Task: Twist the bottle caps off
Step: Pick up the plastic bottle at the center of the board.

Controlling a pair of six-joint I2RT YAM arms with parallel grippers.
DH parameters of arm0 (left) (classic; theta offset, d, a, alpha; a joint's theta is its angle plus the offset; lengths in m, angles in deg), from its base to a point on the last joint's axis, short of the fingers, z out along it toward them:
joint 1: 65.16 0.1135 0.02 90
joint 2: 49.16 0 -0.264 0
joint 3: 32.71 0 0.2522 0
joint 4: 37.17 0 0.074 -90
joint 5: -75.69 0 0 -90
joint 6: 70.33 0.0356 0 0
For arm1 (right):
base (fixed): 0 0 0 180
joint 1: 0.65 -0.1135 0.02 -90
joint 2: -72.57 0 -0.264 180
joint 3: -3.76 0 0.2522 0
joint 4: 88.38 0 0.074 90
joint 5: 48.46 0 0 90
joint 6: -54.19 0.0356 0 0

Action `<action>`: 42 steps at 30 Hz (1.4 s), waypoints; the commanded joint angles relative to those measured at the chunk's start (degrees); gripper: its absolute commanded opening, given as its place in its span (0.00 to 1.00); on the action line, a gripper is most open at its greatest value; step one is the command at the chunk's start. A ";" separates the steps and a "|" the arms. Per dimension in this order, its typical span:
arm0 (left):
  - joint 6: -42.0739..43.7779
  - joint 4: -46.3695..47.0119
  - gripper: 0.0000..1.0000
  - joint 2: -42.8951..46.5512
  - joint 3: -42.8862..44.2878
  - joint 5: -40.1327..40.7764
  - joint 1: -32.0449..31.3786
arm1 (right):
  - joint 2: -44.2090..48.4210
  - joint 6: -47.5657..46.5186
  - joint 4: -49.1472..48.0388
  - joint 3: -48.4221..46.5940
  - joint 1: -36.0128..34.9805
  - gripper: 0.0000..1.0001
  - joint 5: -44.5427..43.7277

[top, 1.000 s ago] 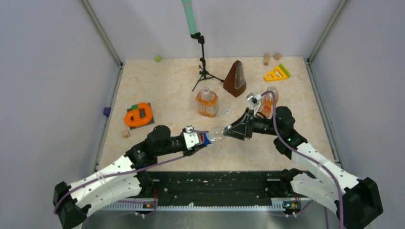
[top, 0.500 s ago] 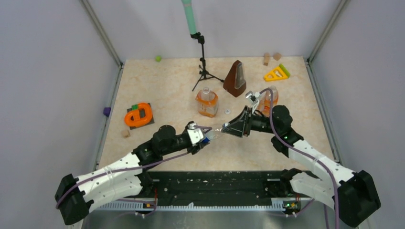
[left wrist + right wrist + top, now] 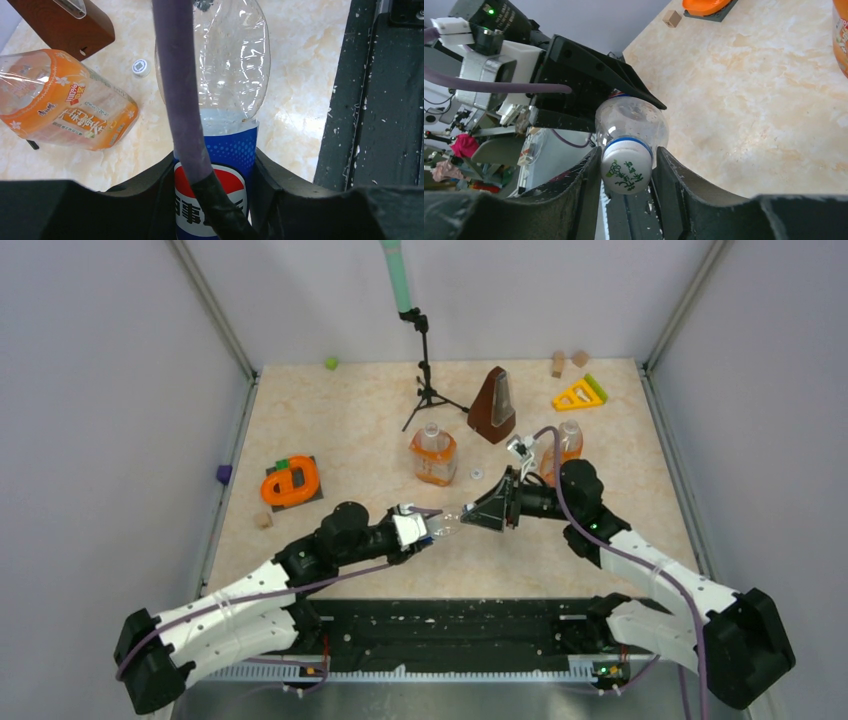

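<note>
White plastic shows between the fingers of the right gripper (image 3: 626,156): they are slightly open around the white cap (image 3: 625,175) of the clear bottle (image 3: 227,75), one on each side just below its blue ring. The left gripper (image 3: 214,161) clamps the same bottle at the other end, one finger pressed on each side of its blue label. The bottle lies sideways between the two grippers over the near middle of the bench (image 3: 330,430). There are three bottles in all. The squat orange bottle (image 3: 433,455) stands just beyond the held one. The slim orange bottle (image 3: 568,443) stands farther right, close behind the right arm. Two caps can be counted: the one on the clear bottle and a loose cap (image 3: 476,473) lying flat on the bench between the squat bottle and the right gripper. The slim bottle's top is too small to make out. One brown metronome (image 3: 494,405) and one black tripod (image 3: 425,370) stand behind the squat bottle. Three wooden blocks (image 3: 557,363) are in view, two at the far right and one near the left beside an orange toy (image 3: 290,483). A yellow triangle (image 3: 578,393) lies far right. Metal rails (image 3: 228,480) run along both sides under grey walls, and a black strip (image 3: 450,625) lines the near edge. Bare marble lies between the held bottle and that strip, and also across the far left of the bench.
</note>
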 commanded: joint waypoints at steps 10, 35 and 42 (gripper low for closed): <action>10.96 -15.47 0.00 5.09 5.80 26.09 -0.06 | -0.65 0.43 0.70 -2.81 -0.48 0.46 -1.24; 12.60 -13.73 0.00 4.78 4.64 29.52 -1.65 | -0.46 -3.55 3.65 -1.74 -0.59 0.43 3.63; 12.34 -12.89 0.00 4.56 4.63 28.76 -1.80 | -0.84 -4.21 4.03 -1.77 -0.57 0.40 3.44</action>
